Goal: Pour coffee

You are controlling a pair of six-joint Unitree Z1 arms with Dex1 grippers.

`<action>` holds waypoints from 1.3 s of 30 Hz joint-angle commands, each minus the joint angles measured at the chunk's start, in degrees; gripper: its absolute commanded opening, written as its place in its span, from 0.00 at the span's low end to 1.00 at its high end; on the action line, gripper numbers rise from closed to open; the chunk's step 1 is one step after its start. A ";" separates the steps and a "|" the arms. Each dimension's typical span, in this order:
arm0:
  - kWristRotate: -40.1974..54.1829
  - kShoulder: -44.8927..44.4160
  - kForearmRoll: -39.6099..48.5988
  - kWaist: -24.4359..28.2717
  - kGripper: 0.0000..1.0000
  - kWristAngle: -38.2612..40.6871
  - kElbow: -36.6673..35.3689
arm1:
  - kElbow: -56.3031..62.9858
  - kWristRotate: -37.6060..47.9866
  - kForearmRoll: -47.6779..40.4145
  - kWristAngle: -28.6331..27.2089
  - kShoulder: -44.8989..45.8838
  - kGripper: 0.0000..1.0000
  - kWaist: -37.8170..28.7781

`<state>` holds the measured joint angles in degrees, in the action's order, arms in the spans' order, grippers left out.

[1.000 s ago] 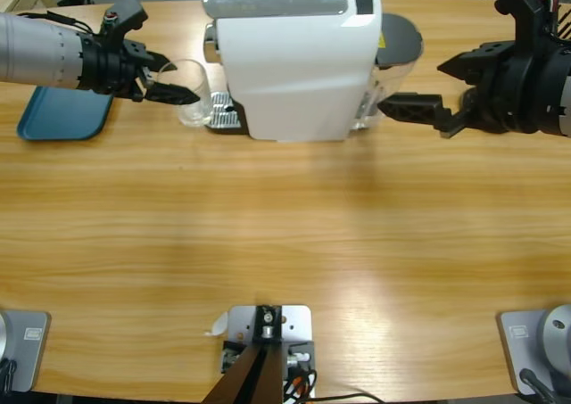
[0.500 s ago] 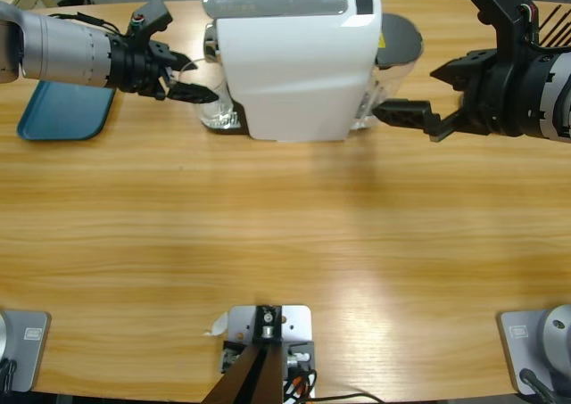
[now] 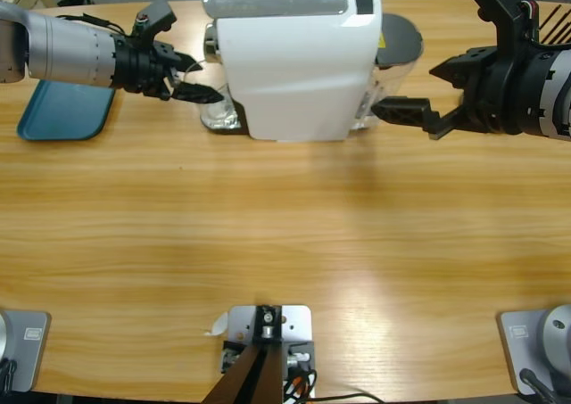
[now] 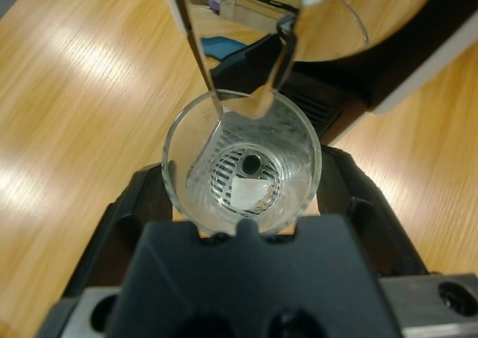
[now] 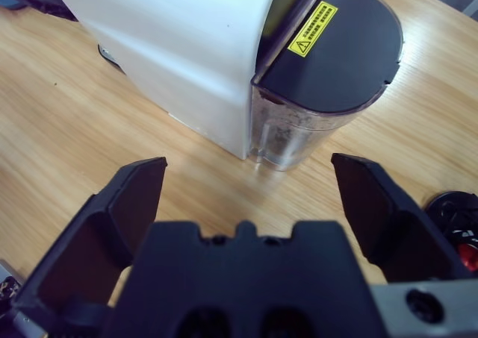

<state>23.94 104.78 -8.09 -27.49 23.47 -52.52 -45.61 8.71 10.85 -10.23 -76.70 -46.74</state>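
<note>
The left arm reaches in level from the left edge of the high view, its silver forearm lying over the table's far strip and passing behind the blue tray (image 3: 62,114). The left gripper (image 3: 198,81) has its jaws closed around a clear glass (image 4: 243,163), one black jaw on each side of the wall (the wrist view looks straight down into the cup). The glass stands upright on the slotted drip grate (image 4: 246,175) at the left end of the white coffee machine (image 3: 299,65), with the machine's chrome spout (image 4: 239,47) just above its rim. The grate shows plainly through the bottom of the glass; whether any coffee lies in it cannot be told from these views.

The right arm comes in from the right edge, its black wrist bulky and slightly raised. The right gripper (image 3: 419,92) points toward the machine's right end with its jaws spread wide and nothing between them. Its wrist view looks down on the machine's clear water tank (image 5: 299,140), capped by a dark lid (image 5: 336,51) bearing a yellow warning label (image 5: 312,29). The gripper is near the tank but apart from it.
</note>
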 commanded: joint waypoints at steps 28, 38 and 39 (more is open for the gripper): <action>-3.73 2.80 0.27 -3.36 0.98 -5.68 1.79 | 2.72 -0.62 0.05 1.26 0.59 1.00 0.78; -2.80 4.85 0.18 -3.13 0.97 -4.12 -0.93 | 2.64 -0.62 -0.21 1.51 -0.29 1.00 0.78; -2.69 4.94 0.18 -3.09 0.97 -4.03 -1.12 | 2.64 -0.62 -0.21 1.56 -0.33 1.00 0.78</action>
<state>20.47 106.29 -8.39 -30.49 18.37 -52.38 -44.84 8.71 10.85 -9.66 -76.68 -46.74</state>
